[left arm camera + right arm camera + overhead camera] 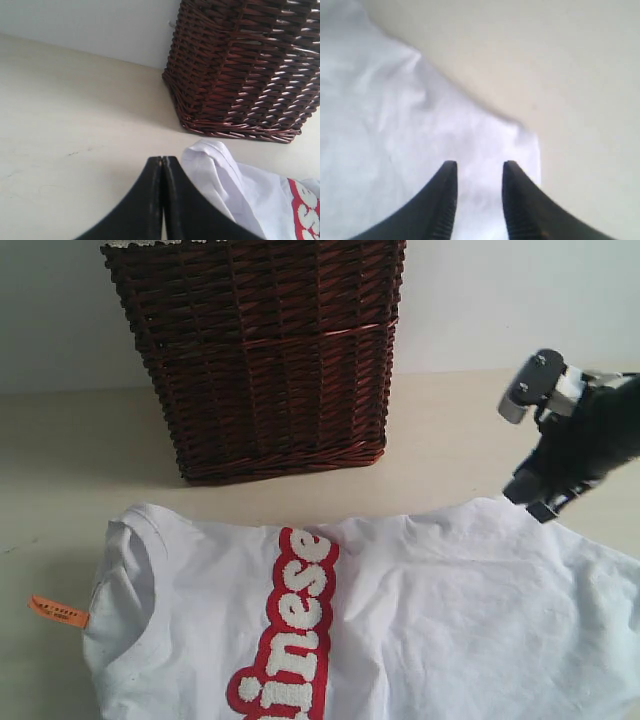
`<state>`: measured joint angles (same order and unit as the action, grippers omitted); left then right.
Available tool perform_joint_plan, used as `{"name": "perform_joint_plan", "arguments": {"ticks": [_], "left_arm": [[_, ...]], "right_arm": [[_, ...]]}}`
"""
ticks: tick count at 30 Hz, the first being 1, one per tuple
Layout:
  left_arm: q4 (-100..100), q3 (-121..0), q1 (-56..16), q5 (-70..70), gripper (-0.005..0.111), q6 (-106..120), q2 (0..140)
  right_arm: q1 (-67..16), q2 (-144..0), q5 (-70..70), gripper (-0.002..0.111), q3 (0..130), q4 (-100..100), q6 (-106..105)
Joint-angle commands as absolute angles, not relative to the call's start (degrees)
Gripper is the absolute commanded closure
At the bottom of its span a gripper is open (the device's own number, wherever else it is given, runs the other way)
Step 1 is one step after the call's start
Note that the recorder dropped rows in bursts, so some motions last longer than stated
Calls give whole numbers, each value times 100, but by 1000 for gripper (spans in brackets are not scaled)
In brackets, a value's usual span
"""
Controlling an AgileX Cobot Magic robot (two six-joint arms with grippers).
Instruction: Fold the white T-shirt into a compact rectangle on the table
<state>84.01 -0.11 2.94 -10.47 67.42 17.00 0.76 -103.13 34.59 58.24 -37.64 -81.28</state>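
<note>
Right gripper [479, 170]: jaws parted with nothing between them, poised over a corner of the white T-shirt [450, 610], close to where cloth meets bare table.
Left gripper [161, 165]: 2 fingers pressed together and empty, held well above the table and pointing nearly level.
Shirt position: spread flat on the table in front of the basket, neck end toward the left arm's side, with its lower part outside the exterior view.
Handling: likely light, soft and limp, so it will sag if lifted by 1 point. Pinching hem corners and shoulder edges looks best. The fuzzy red-outlined letters [295, 630] may crease more stiffly.
Orange tag [58, 611]: lies on the table at the neck end.
Table [70, 440]: smooth, matte, pale beige.
Wicker basket [265, 360]: dark, upright, just behind the shirt.
Room: plain pale wall behind.
</note>
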Motion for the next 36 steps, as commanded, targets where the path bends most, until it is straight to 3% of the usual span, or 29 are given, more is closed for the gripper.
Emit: {"name": "perform_joint_plan", "arguments": {"ticks": [1, 7, 12, 18, 31, 36], "left_arm": [[8416, 0, 274, -1051, 107, 6726, 1658], [8416, 0, 274, -1051, 107, 6726, 1658], [8416, 0, 274, -1051, 107, 6726, 1658], [8416, 0, 274, -1051, 107, 6726, 1658], [8416, 0, 274, -1064, 107, 6726, 1658], [8416, 0, 274, -1064, 107, 6726, 1658]], "right_arm": [[646, -10678, 3656, 58, 5764, -3568, -8082], [1018, -11134, 2818, 57, 5764, -3608, -8082], [1084, -11583, 3074, 60, 5764, -3500, -8082], [1071, -11395, 4314, 108, 5764, -3903, -8744], [1071, -9681, 5433, 108, 5764, -3993, -8795], [1071, -9136, 6488, 108, 5764, -3777, -8768]]}}
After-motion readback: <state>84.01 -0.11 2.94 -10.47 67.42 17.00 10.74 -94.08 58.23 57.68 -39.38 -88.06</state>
